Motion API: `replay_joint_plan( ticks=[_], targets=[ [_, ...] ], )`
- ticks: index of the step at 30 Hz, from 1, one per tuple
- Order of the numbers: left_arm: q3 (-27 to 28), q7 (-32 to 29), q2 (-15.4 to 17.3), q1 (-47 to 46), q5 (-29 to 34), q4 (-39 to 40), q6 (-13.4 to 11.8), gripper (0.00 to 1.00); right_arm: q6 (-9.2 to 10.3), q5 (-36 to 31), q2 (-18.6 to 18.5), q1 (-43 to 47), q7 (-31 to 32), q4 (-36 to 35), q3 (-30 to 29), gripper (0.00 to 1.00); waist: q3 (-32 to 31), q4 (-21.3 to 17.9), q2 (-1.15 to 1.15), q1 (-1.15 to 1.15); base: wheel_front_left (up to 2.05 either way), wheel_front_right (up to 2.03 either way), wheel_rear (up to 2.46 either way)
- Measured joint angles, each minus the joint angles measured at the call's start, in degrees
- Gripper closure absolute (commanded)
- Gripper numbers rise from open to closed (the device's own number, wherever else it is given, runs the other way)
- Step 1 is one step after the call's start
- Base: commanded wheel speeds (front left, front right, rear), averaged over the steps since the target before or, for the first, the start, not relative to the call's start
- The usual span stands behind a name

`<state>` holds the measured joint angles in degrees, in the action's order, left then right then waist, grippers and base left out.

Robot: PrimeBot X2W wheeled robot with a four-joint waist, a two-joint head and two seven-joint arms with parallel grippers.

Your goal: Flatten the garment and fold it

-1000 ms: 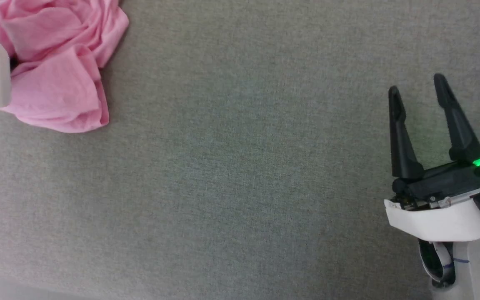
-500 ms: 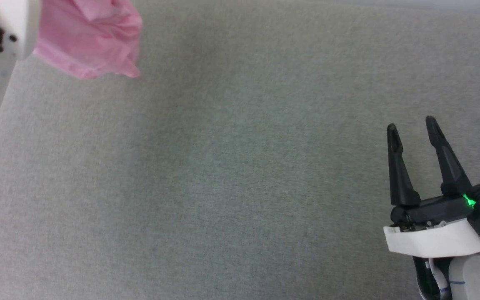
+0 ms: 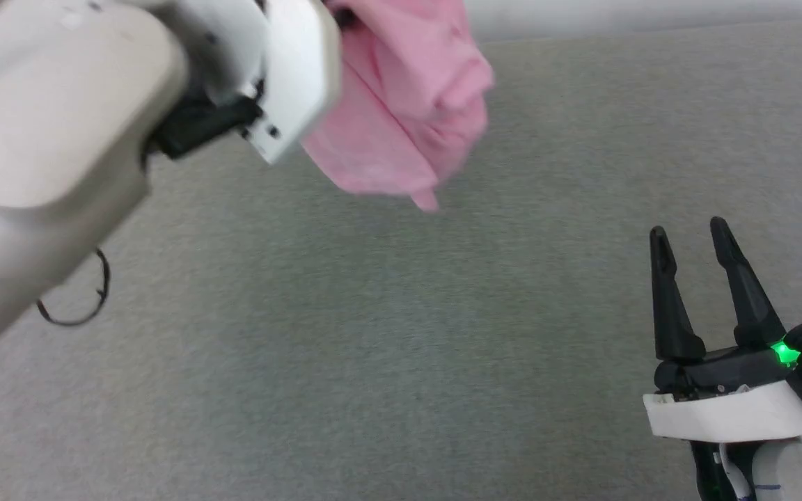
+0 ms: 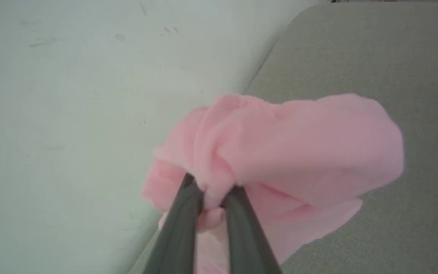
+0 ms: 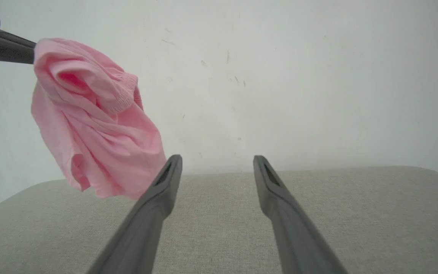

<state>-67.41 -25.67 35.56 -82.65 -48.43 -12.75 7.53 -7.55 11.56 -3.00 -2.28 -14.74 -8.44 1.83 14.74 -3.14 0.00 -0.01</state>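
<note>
The pink shorts (image 3: 401, 104) hang bunched in the air above the grey table, a gathered waistband (image 5: 122, 95) showing in the right wrist view. My left gripper (image 4: 211, 192) is shut on a fold near the top of the pink shorts (image 4: 287, 152); in the head view its white wrist (image 3: 289, 76) hides the fingers. My right gripper (image 3: 686, 236) rests low at the right with its jaws open and nothing between them, well apart from the cloth. From the right wrist, the pink shorts (image 5: 93, 125) dangle up and to the left of my right gripper (image 5: 217, 160).
The grey fabric-covered table (image 3: 401, 362) spreads under both arms. A pale wall (image 5: 280, 76) rises behind its far edge. A thin black loop of cable (image 3: 74, 306) shows by the left arm, at the table's left side.
The left arm has lifted the shorts off the table and carried them up and toward the middle. The head camera has shifted. The right gripper stays open.
</note>
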Motion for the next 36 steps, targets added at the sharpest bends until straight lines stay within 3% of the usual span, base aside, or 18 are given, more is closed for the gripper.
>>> replay_joint_plan(
  ticks=[5,12,18,21,22,23,29,32,36],
  targets=[
    [-4.6,1.6,-3.5,5.1,-2.0,-2.5,0.0,1.0,0.01,1.1,0.0,0.6,0.0,0.1,-0.5,0.0,-0.7,-5.1,0.0,0.0,0.0,0.0,0.0],
    [-5.7,-0.3,-7.3,21.4,-0.4,-5.0,0.0,1.0,0.01,1.6,0.0,1.2,0.0,0.1,-0.7,0.0,-1.0,-10.3,0.0,0.0,0.0,0.0,0.0],
    [-5.7,-2.6,-10.8,33.1,2.4,-5.6,0.0,1.0,0.01,1.4,0.0,1.2,0.0,0.8,-0.5,0.0,-0.9,-10.4,0.0,0.01,0.0,0.0,0.0],
    [-5.6,-0.3,-12.0,34.5,4.5,-6.3,0.0,1.0,0.01,0.8,0.0,1.2,0.0,1.2,-0.6,0.0,-1.5,-9.6,0.0,0.0,0.0,0.0,0.0],
    [-5.7,2.3,-12.3,34.5,5.4,-7.2,0.0,0.55,0.01,0.6,0.0,1.3,0.0,1.2,-0.7,0.0,-1.8,-9.3,0.0,0.01,0.0,0.0,0.0],
    [-5.8,5.1,-12.6,34.5,5.9,-8.3,0.0,0.0,0.01,0.4,0.0,1.4,0.0,1.3,-0.8,0.0,-2.2,-9.0,0.0,0.01,0.0,0.0,0.0],
    [-4.1,23.2,-15.3,33.4,9.0,-11.9,-0.5,0.0,0.01,-0.5,-0.1,4.2,0.0,1.6,-1.9,0.0,-5.3,-6.8,0.0,0.0,0.0,0.0,0.0],
    [-1.4,29.8,-16.0,32.8,10.0,-11.6,-3.0,0.0,0.01,-1.0,0.0,5.4,0.0,1.6,-2.2,0.0,-6.9,-5.2,0.0,0.0,0.0,0.0,0.0],
    [1.5,36.2,-14.7,33.1,11.2,-9.3,-8.4,0.0,0.01,-1.1,0.0,6.3,0.0,1.5,-2.4,0.0,-8.9,-3.0,0.0,-0.01,0.0,0.0,0.0]
  ],
)
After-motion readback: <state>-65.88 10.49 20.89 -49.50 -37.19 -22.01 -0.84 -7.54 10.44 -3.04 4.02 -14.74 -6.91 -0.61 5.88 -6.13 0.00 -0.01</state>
